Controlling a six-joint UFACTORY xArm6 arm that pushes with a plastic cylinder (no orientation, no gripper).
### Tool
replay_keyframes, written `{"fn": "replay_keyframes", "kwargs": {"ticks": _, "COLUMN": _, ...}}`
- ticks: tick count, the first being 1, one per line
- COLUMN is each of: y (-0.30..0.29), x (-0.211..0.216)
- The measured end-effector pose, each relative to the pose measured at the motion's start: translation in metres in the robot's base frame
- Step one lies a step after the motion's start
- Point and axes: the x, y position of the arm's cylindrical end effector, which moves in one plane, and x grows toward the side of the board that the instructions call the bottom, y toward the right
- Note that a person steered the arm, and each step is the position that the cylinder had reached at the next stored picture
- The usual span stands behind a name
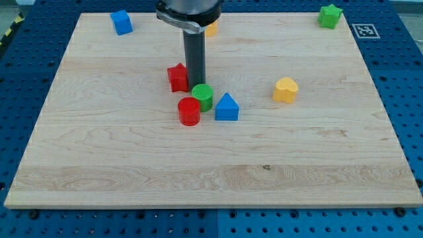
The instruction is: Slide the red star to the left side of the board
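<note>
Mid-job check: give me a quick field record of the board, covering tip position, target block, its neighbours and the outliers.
tip: my tip at the red star's right edge, apparently touching
target: red star, left of board centre
nearby: green cylinder, red cylinder, blue triangular block clustered just below the tip
outliers: blue block top left; green star top right; yellow heart-like block right of centre; yellow block partly hidden behind the arm
path to the view's left: no blocks

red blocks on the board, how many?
2. The red star-shaped block sits just left of my tip, near the board's middle. The red cylinder block stands below it, beside the green cylinder block. The arm could hide another behind it.
</note>
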Motion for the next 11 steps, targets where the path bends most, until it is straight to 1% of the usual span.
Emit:
{"fn": "replay_keyframes", "kwargs": {"ticks": 2, "y": 0.026, "x": -0.003}}
{"fn": "replay_keyframes", "kwargs": {"ticks": 4, "y": 0.026, "x": -0.011}}
{"fn": "replay_keyframes", "kwargs": {"ticks": 6, "y": -0.024, "x": -0.013}}
{"fn": "replay_keyframes", "kwargs": {"ticks": 9, "y": -0.035, "x": -0.013}}
{"fn": "replay_keyframes", "kwargs": {"ticks": 10, "y": -0.057, "x": -0.016}}
{"fn": "replay_keyframes", "kwargs": {"ticks": 11, "y": -0.062, "x": -0.022}}
